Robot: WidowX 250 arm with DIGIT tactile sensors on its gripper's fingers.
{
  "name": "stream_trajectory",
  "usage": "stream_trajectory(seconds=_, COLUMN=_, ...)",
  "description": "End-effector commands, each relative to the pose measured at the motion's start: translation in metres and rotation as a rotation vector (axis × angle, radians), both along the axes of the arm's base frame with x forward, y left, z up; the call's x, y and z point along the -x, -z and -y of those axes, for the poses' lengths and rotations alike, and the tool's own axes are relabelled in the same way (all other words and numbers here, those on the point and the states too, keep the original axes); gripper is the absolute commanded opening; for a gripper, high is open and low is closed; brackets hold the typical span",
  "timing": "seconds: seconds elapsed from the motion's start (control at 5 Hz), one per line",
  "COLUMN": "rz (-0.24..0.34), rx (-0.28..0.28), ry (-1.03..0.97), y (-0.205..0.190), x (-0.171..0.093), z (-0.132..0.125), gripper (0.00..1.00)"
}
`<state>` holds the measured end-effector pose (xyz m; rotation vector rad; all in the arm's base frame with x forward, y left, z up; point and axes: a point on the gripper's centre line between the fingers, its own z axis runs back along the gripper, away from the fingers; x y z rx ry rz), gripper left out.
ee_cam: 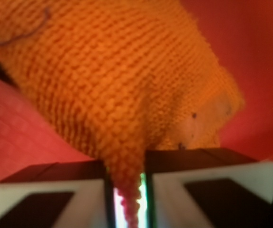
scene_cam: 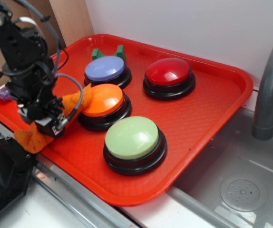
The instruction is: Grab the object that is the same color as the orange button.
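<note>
Knit orange cloth (ee_cam: 122, 90) fills my wrist view, pinched in my tool (ee_cam: 127, 199).

Red tray (scene_cam: 208, 118) carries the orange button (scene_cam: 103, 99); just left of it the cloth lies at the tray's near-left edge. Both jaws are nearly together on one narrow fold. It looks soft, light and floppy, so a bunched fold seems the best hold.

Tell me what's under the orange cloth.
The orange knit cloth, pinched in the claw, lies over the red tray, which shows around it. Its far end lies against the orange button. Anything directly beneath the cloth is covered and cannot be seen.
</note>
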<state>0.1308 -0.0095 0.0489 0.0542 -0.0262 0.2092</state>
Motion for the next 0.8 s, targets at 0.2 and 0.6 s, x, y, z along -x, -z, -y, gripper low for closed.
stream_trajectory(seconds=0.2, rz=0.116, rx=0.08, ry=0.019, y=-0.132, x=-0.055, z=-0.007, gripper=0.0)
stream_trajectory(seconds=0.6, rz=0.142, rx=0.079, ry=0.013, y=-0.149, x=-0.065, z=-0.018, gripper=0.0)
